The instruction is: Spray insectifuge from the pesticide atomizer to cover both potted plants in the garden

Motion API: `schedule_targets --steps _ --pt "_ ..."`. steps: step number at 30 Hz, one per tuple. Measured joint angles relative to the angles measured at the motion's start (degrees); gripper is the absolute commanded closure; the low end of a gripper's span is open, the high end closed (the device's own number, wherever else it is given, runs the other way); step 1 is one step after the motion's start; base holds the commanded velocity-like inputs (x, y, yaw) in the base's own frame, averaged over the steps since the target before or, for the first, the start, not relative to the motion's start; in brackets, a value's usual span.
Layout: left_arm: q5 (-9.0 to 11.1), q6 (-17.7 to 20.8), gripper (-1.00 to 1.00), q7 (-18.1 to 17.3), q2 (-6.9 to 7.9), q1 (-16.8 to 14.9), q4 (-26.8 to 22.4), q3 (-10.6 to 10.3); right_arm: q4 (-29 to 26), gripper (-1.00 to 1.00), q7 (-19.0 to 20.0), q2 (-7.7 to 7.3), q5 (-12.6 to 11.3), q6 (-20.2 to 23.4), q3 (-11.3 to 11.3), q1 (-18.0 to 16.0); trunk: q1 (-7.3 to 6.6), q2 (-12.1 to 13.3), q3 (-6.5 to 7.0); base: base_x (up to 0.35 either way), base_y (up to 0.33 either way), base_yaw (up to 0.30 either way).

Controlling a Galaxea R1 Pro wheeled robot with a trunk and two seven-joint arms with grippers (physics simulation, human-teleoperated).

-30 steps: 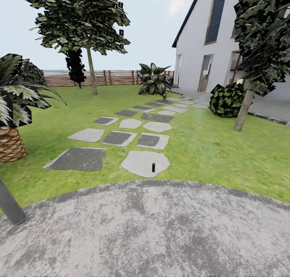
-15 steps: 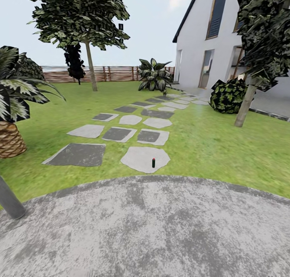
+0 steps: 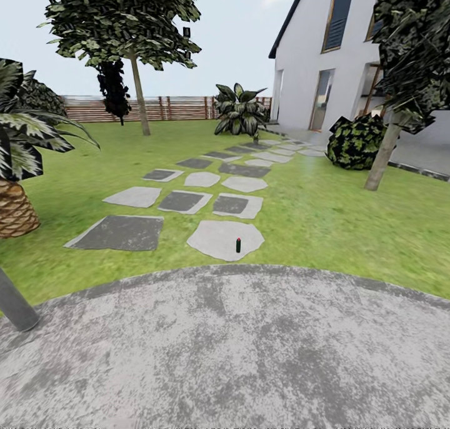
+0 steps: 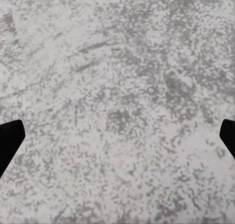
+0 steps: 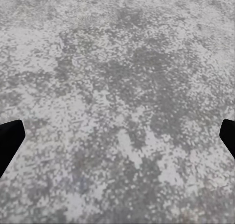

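Observation:
The pesticide atomizer (image 3: 238, 245), a tiny dark green bottle with a red bit on top, stands upright on the nearest pale stepping stone (image 3: 219, 238), just beyond the grey paved circle (image 3: 237, 348). The potted plants are out of view. In the left wrist view my left gripper (image 4: 117, 138) is open, its dark fingertips (image 4: 9, 141) far apart over bare grey paving. The right wrist view has my right gripper (image 5: 117, 138) open the same way, with nothing between its fingertips (image 5: 10, 138).
A grey bollard lamp (image 3: 15, 304) leans at the near left beside a scaly palm (image 3: 15, 207). Stepping stones lead across the lawn (image 3: 325, 223) toward a striped-leaf shrub (image 3: 239, 113), the fence (image 3: 165, 108) and the white house (image 3: 312, 73). A tree trunk (image 3: 381, 160) and bush (image 3: 356, 143) stand right.
The whole head view has shifted a little, so the camera has moved; the atomizer and stones now sit slightly higher in the picture. Nothing in the garden has moved itself.

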Motion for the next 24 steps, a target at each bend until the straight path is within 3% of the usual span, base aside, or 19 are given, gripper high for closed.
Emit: schedule_targets --steps 24 --pt "0.0 0.0 -1.0 0.0 0.0 0.0 0.0 0.0 0.0 -1.0 0.0 0.0 0.0 0.0 0.0 0.0 5.27 -9.6 -6.51 0.0 0.0 0.0"
